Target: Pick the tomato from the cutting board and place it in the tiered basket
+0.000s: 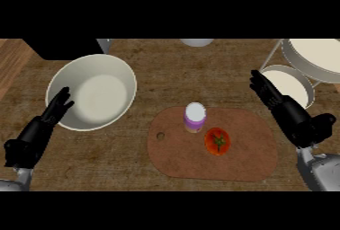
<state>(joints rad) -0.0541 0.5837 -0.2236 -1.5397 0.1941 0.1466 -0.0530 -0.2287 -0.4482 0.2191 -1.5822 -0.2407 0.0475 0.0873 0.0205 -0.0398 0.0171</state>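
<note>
A red tomato (217, 141) with a green stem lies on the brown cutting board (246, 152), right of the board's middle. The tiered basket (297, 72) stands at the upper right, with a lower round tray (289, 84) and a higher tray (317, 54) on a wire frame. My right hand (287, 110) is open, fingers straight and pointing up-left, above the counter between the board's right edge and the lower tray; it holds nothing. At the left edge my left hand (36, 131) rests open, fingers up, beside the bowl.
A small jar (194, 117) with a white lid and purple band stands on the board just up-left of the tomato. A large white bowl (93, 92) sits on the wooden counter at the left. A dark box (63, 47) and a grey cup (196, 42) lie at the back edge.
</note>
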